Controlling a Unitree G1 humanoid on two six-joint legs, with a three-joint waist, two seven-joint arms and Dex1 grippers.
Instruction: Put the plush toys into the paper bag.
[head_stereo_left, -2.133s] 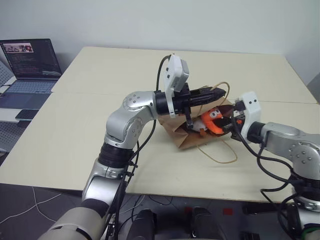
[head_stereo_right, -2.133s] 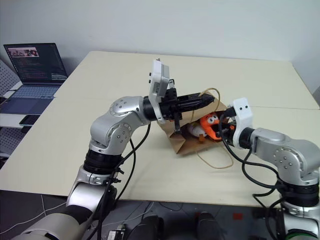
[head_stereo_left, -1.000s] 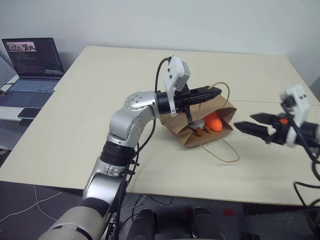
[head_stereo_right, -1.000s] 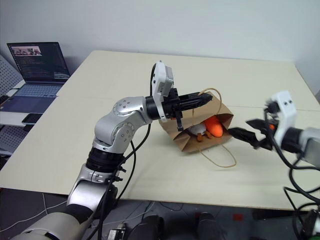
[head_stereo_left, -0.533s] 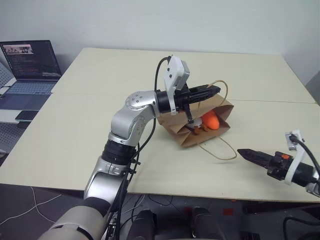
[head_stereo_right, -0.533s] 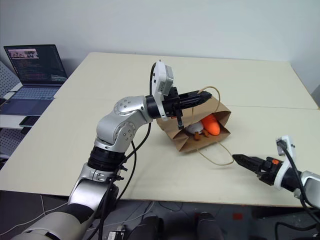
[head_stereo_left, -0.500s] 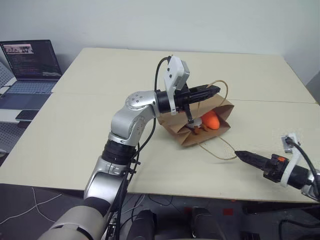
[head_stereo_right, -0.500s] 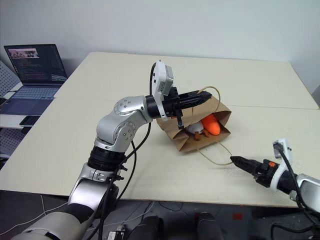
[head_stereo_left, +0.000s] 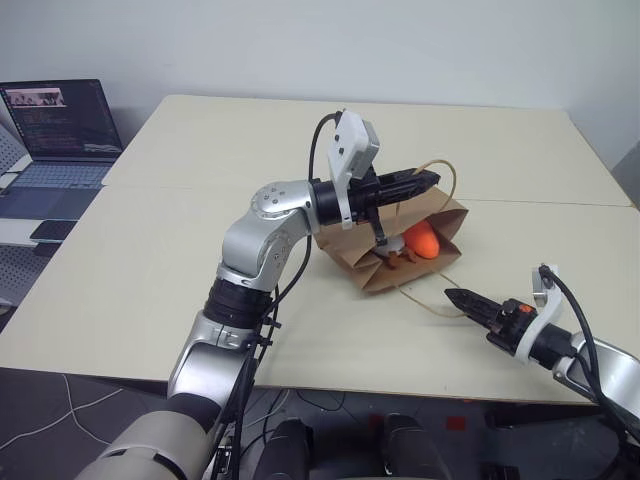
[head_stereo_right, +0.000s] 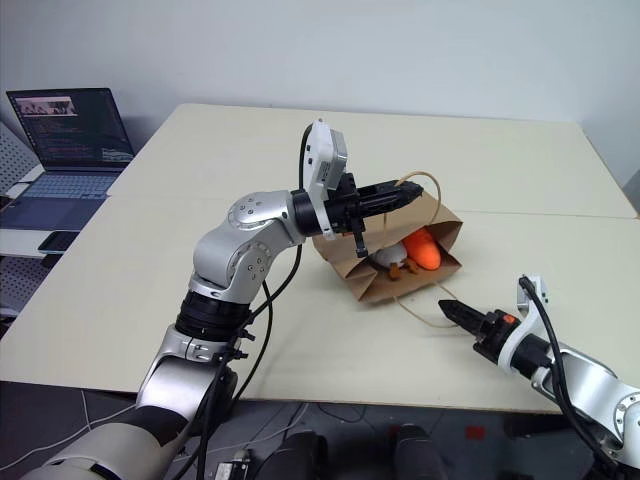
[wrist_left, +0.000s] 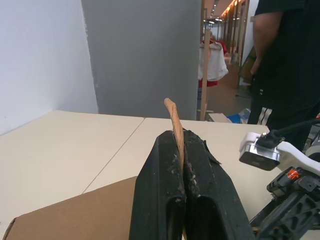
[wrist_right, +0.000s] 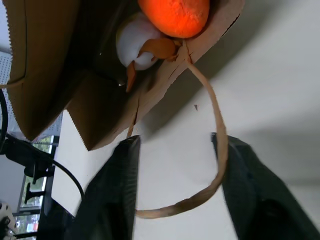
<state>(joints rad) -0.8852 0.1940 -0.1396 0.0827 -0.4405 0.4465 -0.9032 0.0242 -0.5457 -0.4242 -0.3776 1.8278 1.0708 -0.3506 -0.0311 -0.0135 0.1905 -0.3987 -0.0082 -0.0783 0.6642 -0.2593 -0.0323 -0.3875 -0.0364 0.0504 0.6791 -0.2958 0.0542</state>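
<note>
paper bag (head_stereo_left: 400, 245) on its side, mouth toward right claw (head_stereo_left: 452, 297) | left claw (head_stereo_left: 425, 181) pinching upper handle (head_stereo_left: 441, 166) | right claw spread

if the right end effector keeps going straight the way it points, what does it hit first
Most likely the lower handle, whose loop sits just ahead of the right end effector. Beyond it is the paper bag mouth. Depth is hard to judge.

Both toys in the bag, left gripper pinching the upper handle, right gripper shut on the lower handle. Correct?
Not quite. The right gripper isn't shut on the lower handle: the right wrist view shows its fingers apart, the loop raised off the table between them. The rest holds: carrot and egg in the bag, left gripper pinching the upper handle.
</note>
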